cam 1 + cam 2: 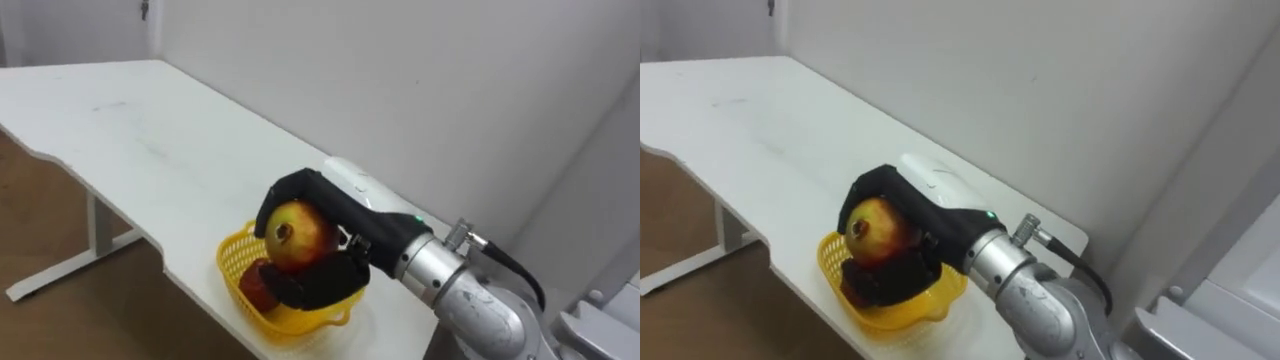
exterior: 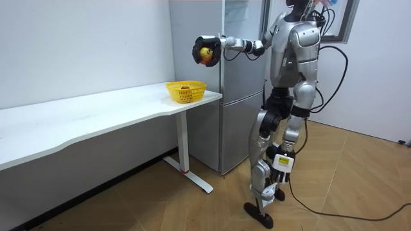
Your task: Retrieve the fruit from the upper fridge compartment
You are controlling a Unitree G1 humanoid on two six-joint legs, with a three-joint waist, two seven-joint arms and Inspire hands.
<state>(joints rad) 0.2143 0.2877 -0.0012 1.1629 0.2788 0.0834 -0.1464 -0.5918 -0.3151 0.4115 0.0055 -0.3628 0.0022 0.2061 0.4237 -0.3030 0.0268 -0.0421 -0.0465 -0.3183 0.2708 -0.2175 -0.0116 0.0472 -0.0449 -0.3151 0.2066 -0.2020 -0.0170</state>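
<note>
Right now the right hand (image 1: 335,212) is curled tightly round a red and yellow fruit (image 1: 297,235), with dark fingers wrapped over the top and underneath it. Hand and fruit sit in the lower middle of the left eye view. The arm comes in from the lower right corner.

Directly below the fruit, in the same part of the frame, is a yellow basket (image 1: 231,257) with an open mesh wall. It stands on the white table (image 1: 130,130), close to the table's near edge. Inside it lies a dark red piece of fruit (image 1: 257,287), partly covered by the lower fingers. Whether anything else is in the basket cannot be told, because the hand hides much of it.

In the room view the held fruit is at the upper middle of the frame, raised well above the basket. The basket shows there at the table's right-hand end. The robot stands upright on the wooden floor (image 2: 359,179) at the right of the frame, with the arm stretched out level toward the left. A tall grey fridge (image 2: 241,96) stands just beyond the table end, behind the outstretched arm, with its upper door open. A plain pale wall (image 1: 420,90) runs behind the table across the upper part of the eye views.
</note>
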